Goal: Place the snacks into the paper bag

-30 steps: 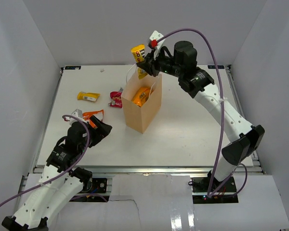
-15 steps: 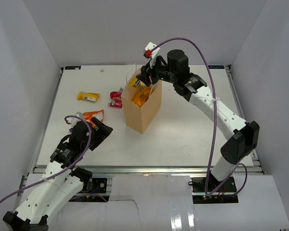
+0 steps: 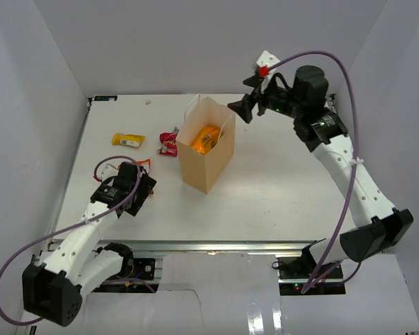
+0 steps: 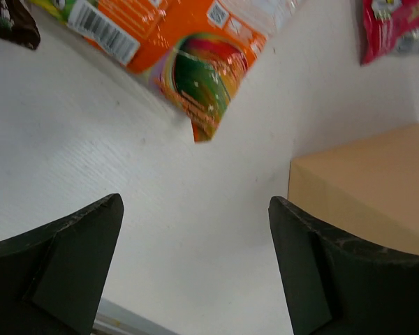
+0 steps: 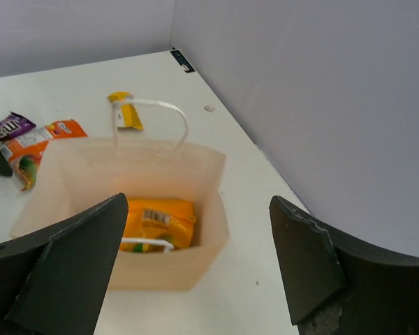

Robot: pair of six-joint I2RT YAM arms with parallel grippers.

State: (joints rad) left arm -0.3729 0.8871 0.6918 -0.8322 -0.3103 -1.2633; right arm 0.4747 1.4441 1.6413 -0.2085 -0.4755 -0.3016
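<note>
The paper bag (image 3: 211,166) stands upright mid-table, its mouth open; a yellow-orange snack pack (image 5: 157,222) lies inside the paper bag (image 5: 146,269). My right gripper (image 3: 241,110) hangs open and empty just above and to the right of the bag's rim. My left gripper (image 4: 195,202) is open and empty, low over the table, a short way from an orange packet (image 4: 188,63). A dark purple packet (image 4: 10,21) lies beside the orange one. Red wrappers (image 3: 169,143) and a yellow packet (image 3: 128,140) lie left of the bag.
White walls close in the table (image 3: 279,188) on three sides. The bag's white cord handles (image 5: 157,105) stick up above its rim. The bag's tan side (image 4: 363,188) stands close to the right of my left gripper.
My right gripper let the yellow pack drop into the bag, opened, and moved to the right. My left gripper moved down towards the orange packet.
</note>
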